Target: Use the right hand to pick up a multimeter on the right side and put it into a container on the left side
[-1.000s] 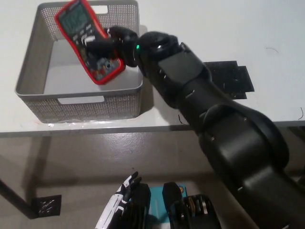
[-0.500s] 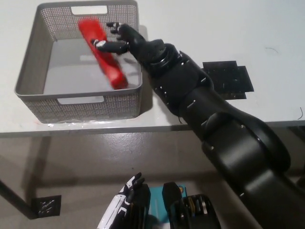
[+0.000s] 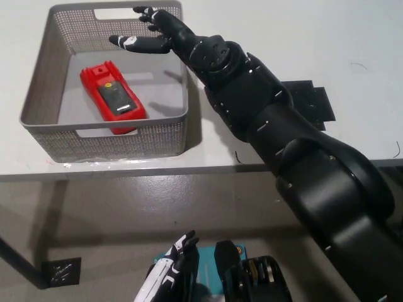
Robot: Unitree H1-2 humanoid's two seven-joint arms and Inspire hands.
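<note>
Dropped from the black fingers a moment ago, the red multimeter (image 3: 113, 97) now lies flat on the floor of the grey perforated container (image 3: 38, 82), at the left of the tabletop (image 3: 352, 38), with its long body angled toward the near wall; half a second back it was still tumbling beside the right hand. Low at the left, the white left hand (image 3: 169, 267) rests below the tabletop edge, idle; whether its fingers are spread or curled is hard to make out from here.

Over the container's far right corner, the right hand (image 3: 154, 30) hangs with fingers spread and nothing in them, well apart from the multimeter below. Further right, a dark flat mat (image 3: 308, 104) sits on the tabletop, partly behind the black arm.

The placing looks done to me. What remains is a clean retreat: I would lift the hand straight up before swinging right, so the fingers and forearm clear the container's rim rather than catch it and drag it across the tabletop.
</note>
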